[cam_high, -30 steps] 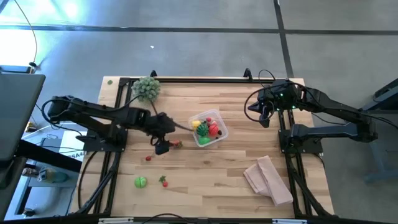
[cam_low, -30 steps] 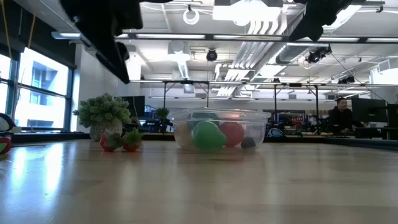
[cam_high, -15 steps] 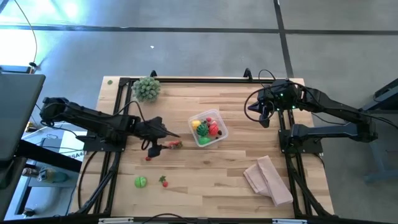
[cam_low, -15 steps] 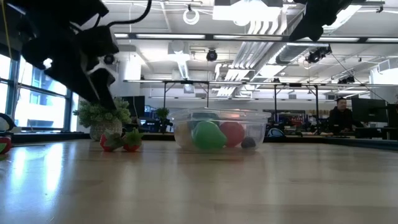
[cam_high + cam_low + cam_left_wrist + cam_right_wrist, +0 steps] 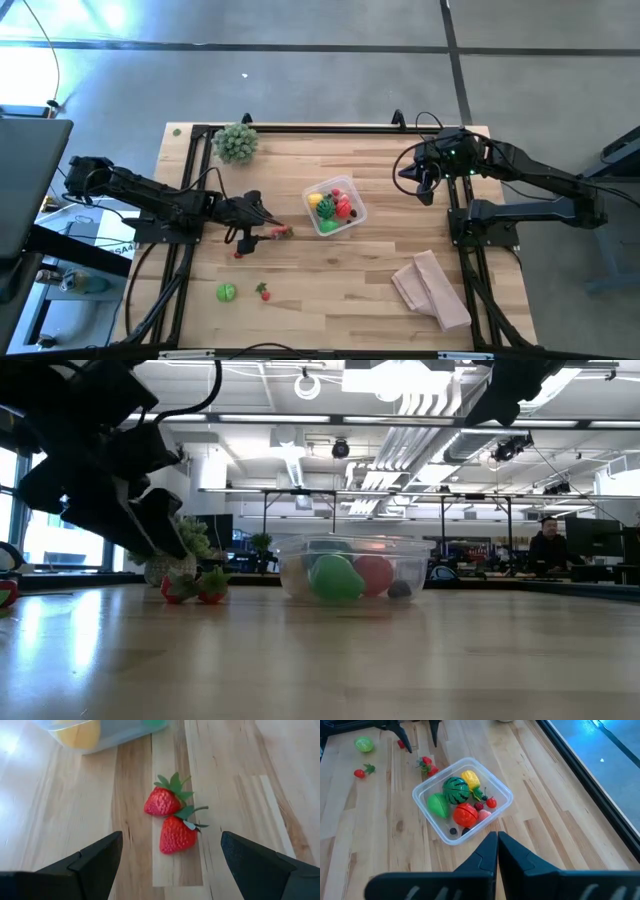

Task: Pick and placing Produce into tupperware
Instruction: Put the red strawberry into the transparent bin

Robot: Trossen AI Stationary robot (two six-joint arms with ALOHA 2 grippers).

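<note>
Two red strawberries [image 5: 170, 820] lie side by side on the table just left of the clear tupperware [image 5: 335, 207]. My left gripper [image 5: 171, 840] is open and low over the table. One finger stands on either side of the strawberries without touching them. The tupperware [image 5: 462, 800] holds green, yellow and red produce. More produce lies loose: a small red piece [image 5: 238, 254], a green ball [image 5: 226, 292] and a red piece with a green leaf [image 5: 263, 291]. My right gripper [image 5: 496, 840] is shut and waits above the table's far right part [image 5: 425, 180].
A pale-green spiky plant [image 5: 237, 142] stands at the far left corner. A tan folded cloth [image 5: 432, 288] lies near the right front. Bare wood lies between the tupperware and the cloth. In the low view a person [image 5: 548, 545] sits far behind the table.
My left gripper has drawn back a little toward the table's left edge and come down from well above the table to just above it, at the two strawberries. The strawberries and the tupperware have stayed in place.
</note>
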